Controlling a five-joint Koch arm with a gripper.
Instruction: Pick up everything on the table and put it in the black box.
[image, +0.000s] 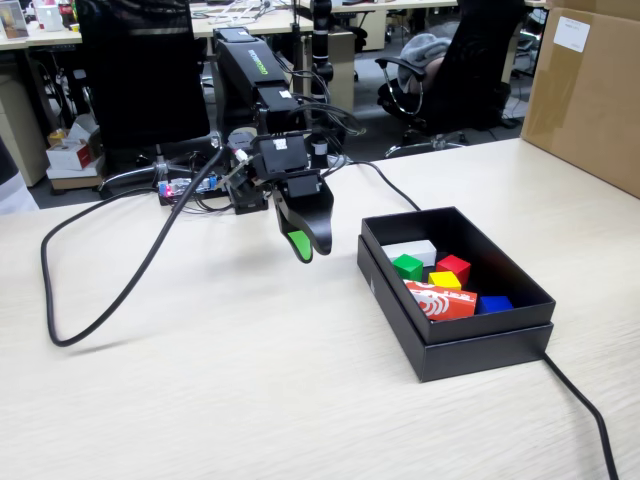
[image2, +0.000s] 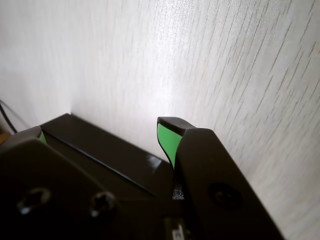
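The black box (image: 470, 345) stands on the table (image: 250, 400) at the right of the fixed view. Inside it lie the green cube (image: 407, 266), the red cube (image: 453, 268) and the yellow cube (image: 444, 281), close together. My gripper (image: 310, 245) hangs above the tabletop just left of the box, pointing down, and it is open. In the wrist view the gripper (image2: 102, 135) shows two green-padded fingers (image2: 167, 140) set wide apart with nothing between them. Beyond them is the dark outer wall of the black box (image2: 115, 150).
The box also holds a white block (image: 410, 250), a red-orange packet (image: 440, 300) and a blue cube (image: 494, 304). A brown cardboard box (image: 585, 90) stands at the far right. One black cable (image: 120, 290) loops over the table's left side, another (image: 585, 410) trails from the box.
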